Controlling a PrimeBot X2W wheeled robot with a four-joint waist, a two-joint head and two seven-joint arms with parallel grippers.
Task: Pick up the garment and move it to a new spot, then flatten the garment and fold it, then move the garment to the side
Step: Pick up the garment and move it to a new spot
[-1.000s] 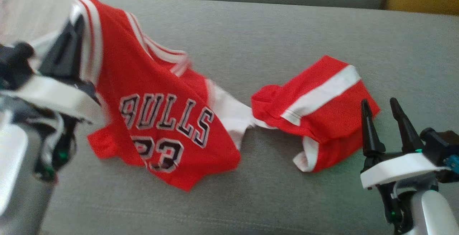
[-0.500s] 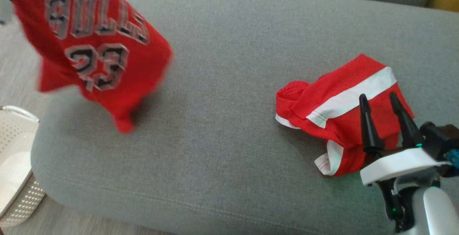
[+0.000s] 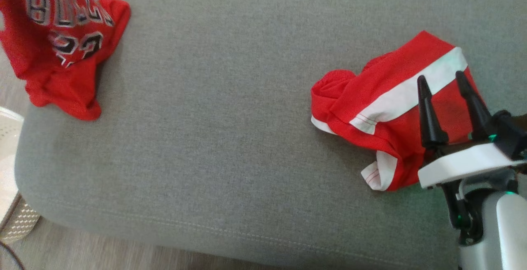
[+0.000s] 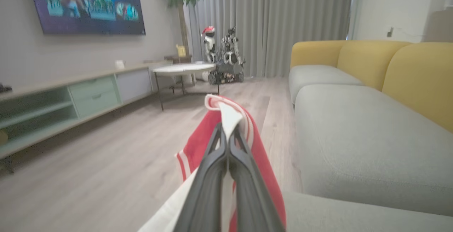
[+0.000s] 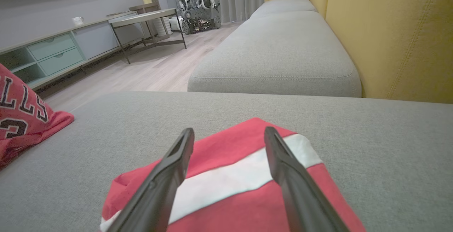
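Pinching jersey [image 4: 262, 161], left gripper [image 4: 226, 133], right gripper [image 5: 228, 130] splayed

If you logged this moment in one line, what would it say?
left gripper shut on jersey | jersey lifted, hanging at left end of sofa cushion | right gripper open over shorts | shorts crumpled on cushion
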